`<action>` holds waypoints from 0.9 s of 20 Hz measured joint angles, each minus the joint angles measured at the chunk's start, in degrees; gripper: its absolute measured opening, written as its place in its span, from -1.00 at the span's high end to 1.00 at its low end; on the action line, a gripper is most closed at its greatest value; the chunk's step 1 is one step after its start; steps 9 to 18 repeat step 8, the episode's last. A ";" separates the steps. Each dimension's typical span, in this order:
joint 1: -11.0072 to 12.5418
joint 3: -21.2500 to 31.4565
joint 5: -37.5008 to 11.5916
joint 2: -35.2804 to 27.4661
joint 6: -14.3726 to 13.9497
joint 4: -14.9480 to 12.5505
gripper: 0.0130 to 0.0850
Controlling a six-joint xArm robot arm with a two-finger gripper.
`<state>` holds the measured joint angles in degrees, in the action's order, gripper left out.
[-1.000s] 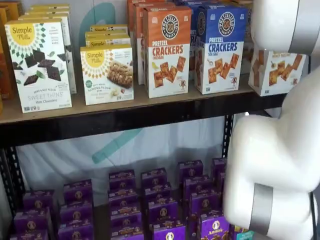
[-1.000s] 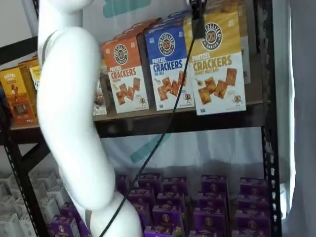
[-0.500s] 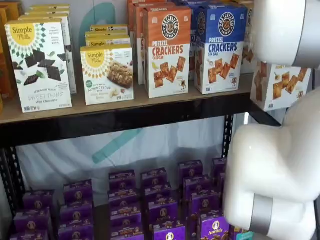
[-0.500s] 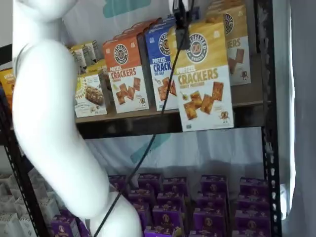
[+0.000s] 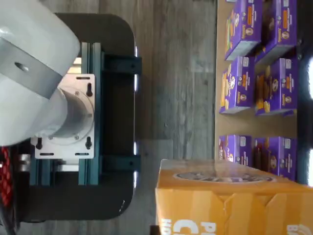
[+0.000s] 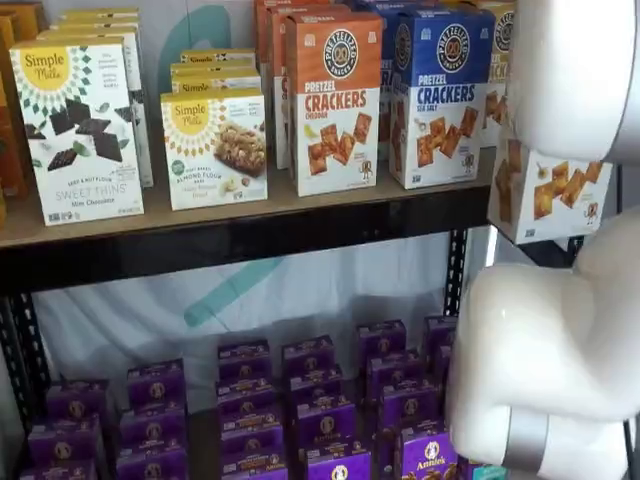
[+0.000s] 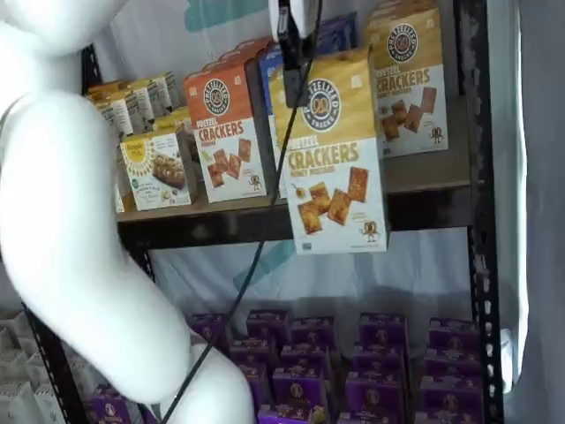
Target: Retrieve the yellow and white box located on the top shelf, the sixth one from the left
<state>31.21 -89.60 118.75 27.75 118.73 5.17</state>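
Your gripper (image 7: 291,40) hangs in front of the top shelf (image 7: 424,190), its black fingers clamped on the upper edge of the yellow and white box (image 7: 334,155). The box hangs straight below the gripper, clear of the shelf board and forward of it. Behind the gripper stand the orange cracker box (image 7: 225,128) and the blue cracker box (image 6: 440,95). Far below it sit rows of purple boxes (image 7: 305,353).

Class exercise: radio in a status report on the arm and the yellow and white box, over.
Gripper shut on the yellow and white box, gripping its top edge. Box hangs in the air, clear of the top shelf, in front of it. Nothing in the way.
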 joint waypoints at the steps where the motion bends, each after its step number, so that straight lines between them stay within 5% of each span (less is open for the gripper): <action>1: -0.76 0.60 0.28 0.65 -0.77 0.05 -0.22; 7: -2.79 2.32 1.02 2.61 -3.18 0.68 -0.22; 18: -2.90 2.48 1.04 2.80 -3.38 0.83 -0.22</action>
